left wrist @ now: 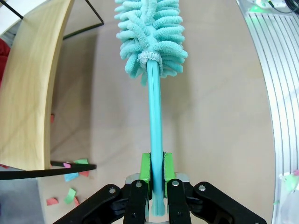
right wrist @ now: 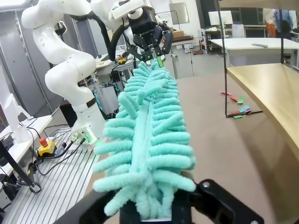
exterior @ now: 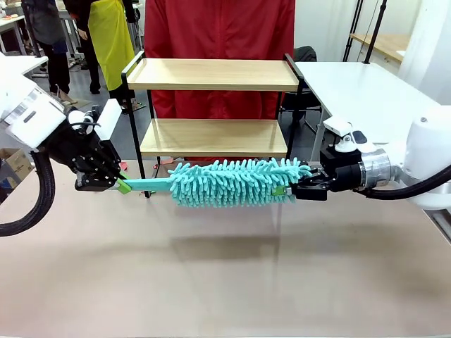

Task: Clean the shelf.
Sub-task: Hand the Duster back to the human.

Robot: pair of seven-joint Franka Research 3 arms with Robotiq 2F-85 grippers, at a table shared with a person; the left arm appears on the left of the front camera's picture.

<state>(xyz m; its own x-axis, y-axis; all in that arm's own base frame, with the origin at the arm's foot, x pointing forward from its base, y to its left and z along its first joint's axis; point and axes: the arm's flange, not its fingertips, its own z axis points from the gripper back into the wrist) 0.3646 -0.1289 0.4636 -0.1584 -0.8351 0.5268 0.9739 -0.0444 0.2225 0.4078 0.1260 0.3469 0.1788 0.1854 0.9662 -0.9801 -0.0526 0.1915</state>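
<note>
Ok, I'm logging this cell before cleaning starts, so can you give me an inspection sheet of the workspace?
Surface: tan tabletop, bare near the camera.
Job's things: shelf at the far edge; teal duster held level in front of it, above the table.
Clutter: coloured paper scraps by a shelf leg.
Grippers: left pincer shut on the duster's handle; right pincer shut on its fluffy tip.
Cables: black hose along the left arm.
Surroundings: white table, red garment behind.

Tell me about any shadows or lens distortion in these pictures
Front view: the duster casts a soft shadow on the table beneath it. Left wrist view: wide-angle bending curves the shelf board. Right wrist view: the nearest duster fibres look slightly soft.
</note>
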